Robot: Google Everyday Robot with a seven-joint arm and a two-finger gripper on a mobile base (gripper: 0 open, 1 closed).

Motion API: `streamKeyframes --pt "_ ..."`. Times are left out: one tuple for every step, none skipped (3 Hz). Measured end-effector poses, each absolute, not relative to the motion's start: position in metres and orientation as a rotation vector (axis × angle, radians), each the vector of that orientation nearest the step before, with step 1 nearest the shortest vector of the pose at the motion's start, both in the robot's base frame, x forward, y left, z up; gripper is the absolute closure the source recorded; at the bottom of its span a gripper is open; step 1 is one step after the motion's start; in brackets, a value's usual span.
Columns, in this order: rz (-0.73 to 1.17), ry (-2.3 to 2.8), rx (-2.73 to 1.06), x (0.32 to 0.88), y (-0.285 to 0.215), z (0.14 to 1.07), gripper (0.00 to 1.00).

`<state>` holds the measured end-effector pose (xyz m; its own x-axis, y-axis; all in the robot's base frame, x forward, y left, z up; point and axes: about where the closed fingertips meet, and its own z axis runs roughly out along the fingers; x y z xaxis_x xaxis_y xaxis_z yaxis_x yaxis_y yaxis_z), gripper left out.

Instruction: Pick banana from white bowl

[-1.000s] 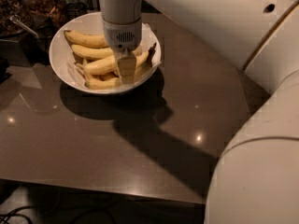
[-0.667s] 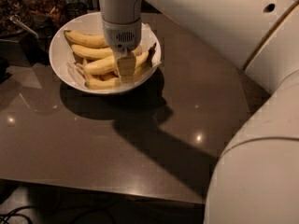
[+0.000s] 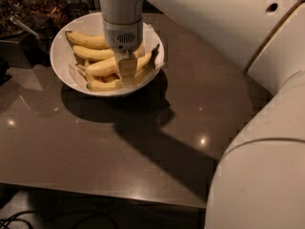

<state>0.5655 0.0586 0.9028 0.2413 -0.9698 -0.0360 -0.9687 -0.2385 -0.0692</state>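
The white bowl (image 3: pixel 64 56) stands at the back left of the dark table and holds several yellow bananas. The banana (image 3: pixel 102 67) is the longest one; it lies across the middle of the pile, and its dark stem tip (image 3: pixel 155 48) points up to the right near the rim. My gripper (image 3: pixel 127 73) hangs straight down from the white arm into the bowl. It is at the middle of that banana and hides part of it.
The brown glossy table (image 3: pixel 95 137) has its front edge near the bottom of the view. Dark containers (image 3: pixel 43 6) and a metal utensil (image 3: pixel 21 25) stand behind the bowl at the left. My white arm and body (image 3: pixel 257 128) fill the right side.
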Motion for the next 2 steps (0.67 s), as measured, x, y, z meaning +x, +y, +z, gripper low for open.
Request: streamKeyframes --pt "-0.015 1.889 -2.421 0.5661 0.0598 0.8984 0.59" --pt "-0.003 1.894 -2.434 0.5659 0.0601 0.8891 0.58"
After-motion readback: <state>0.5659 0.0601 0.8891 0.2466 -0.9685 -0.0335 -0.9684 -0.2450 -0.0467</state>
